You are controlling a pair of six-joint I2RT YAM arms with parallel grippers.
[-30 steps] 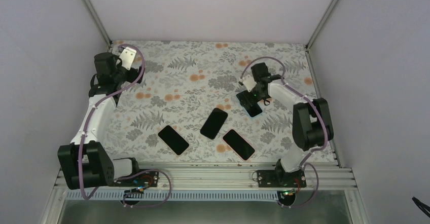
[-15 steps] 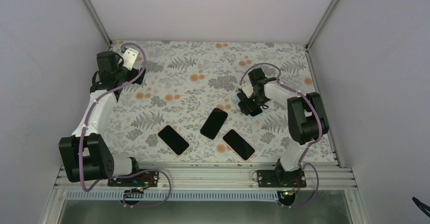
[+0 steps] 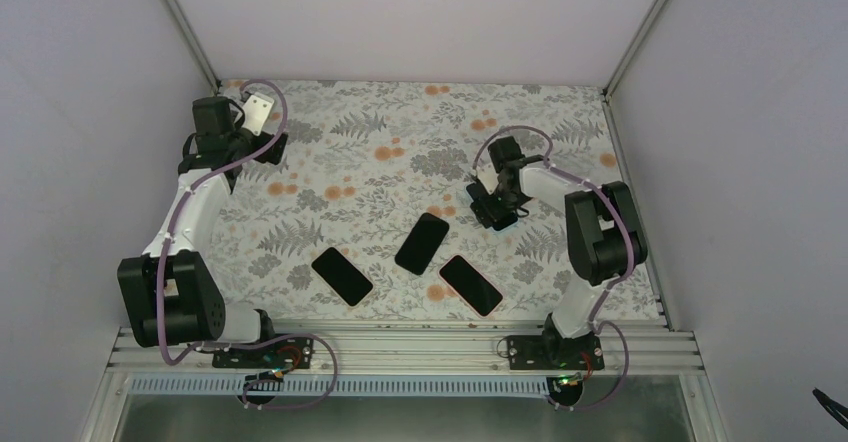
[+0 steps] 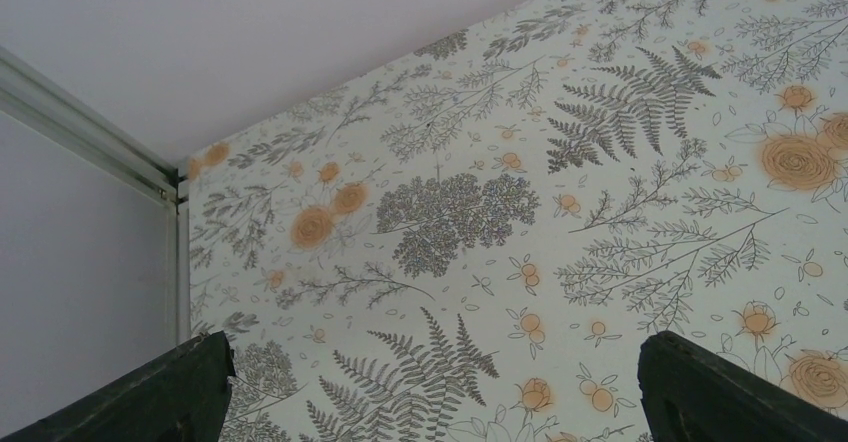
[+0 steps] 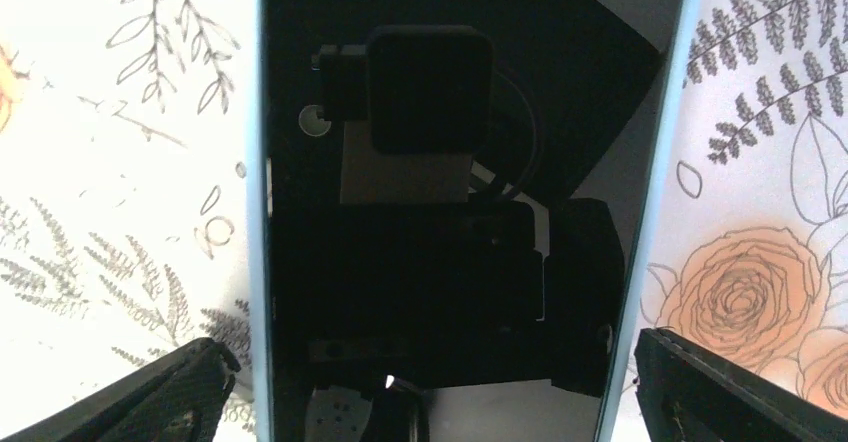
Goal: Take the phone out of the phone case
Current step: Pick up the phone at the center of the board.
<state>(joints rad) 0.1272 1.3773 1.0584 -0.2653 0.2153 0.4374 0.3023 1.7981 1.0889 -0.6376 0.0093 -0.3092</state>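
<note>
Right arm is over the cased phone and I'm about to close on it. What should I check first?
1. Right gripper lined up over the cased phone: ok; the wrist view shows both blue case edges between the fingers.
2. Right jaws open: ok.
3. Fingers low enough to catch the case edges: cannot tell.
4. Left gripper placed to help: not ok; it is open over bare table at the far left corner.
5. Three other phones apart from the right gripper: ok.

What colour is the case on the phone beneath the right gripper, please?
The thin case rim is light blue; right wrist view shows it best.
</note>
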